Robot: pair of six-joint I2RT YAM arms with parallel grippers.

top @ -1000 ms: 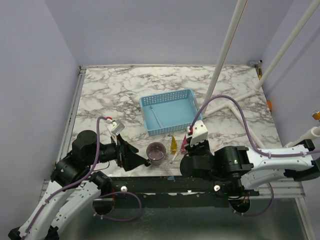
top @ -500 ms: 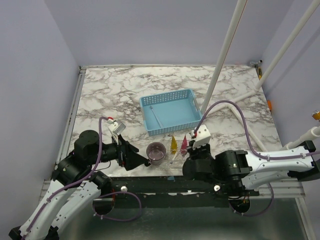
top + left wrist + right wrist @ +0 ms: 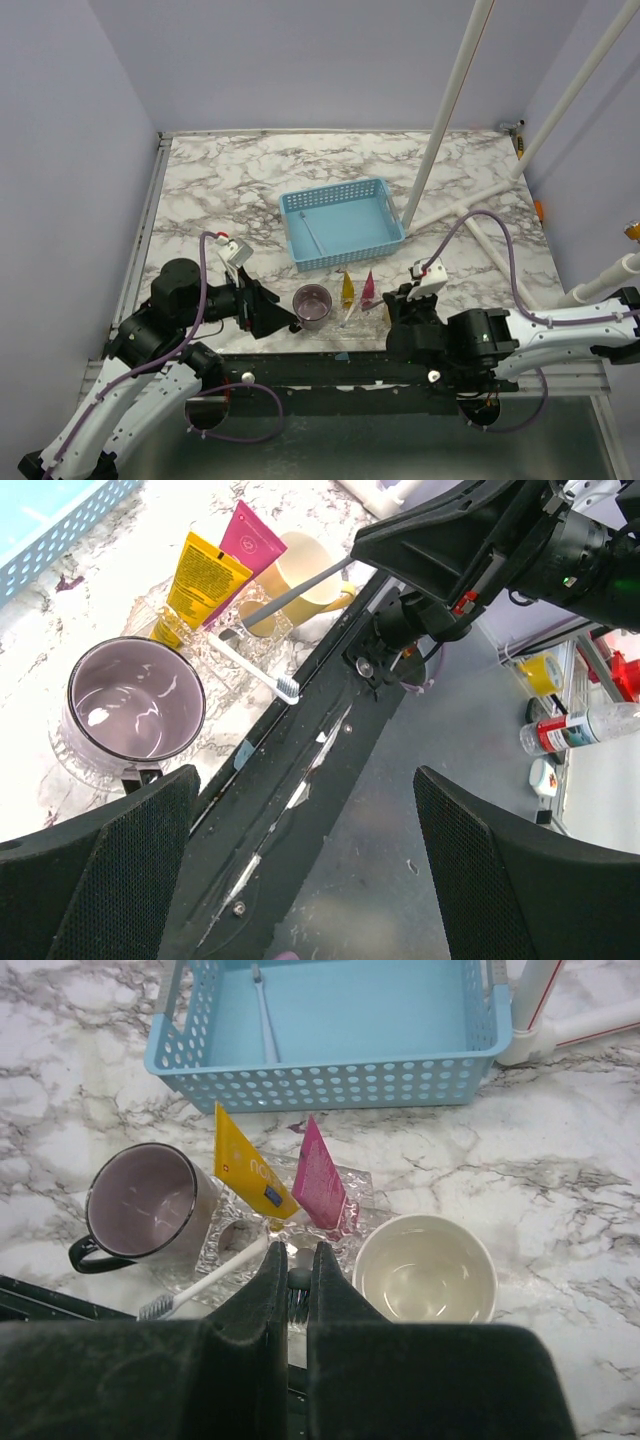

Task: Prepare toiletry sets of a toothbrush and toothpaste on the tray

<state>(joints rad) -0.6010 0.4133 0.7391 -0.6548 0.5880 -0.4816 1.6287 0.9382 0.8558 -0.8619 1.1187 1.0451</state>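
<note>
Currently: right gripper point(image 3: 297, 1252) clenching thin grey toothbrush point(image 3: 300, 585), its far end reaching over clear tray point(image 3: 355, 1185); left gripper point(image 3: 292, 320) hanging released just beside purple mug point(image 3: 145, 1200); yellow tube point(image 3: 245, 1175) and pink tube point(image 3: 320, 1175) standing upright in tray, side by side; white toothbrush point(image 3: 205, 1282) lying slantwise from tray toward near edge of counter point(image 3: 560, 1190).

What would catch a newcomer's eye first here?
The bright blue basket mid-table, one toothbrush lying inside. Nearer the front, a yellow tube and a pink tube sit between a purple mug and a cream mug, and the right gripper is shut on a grey toothbrush just by them.
</note>
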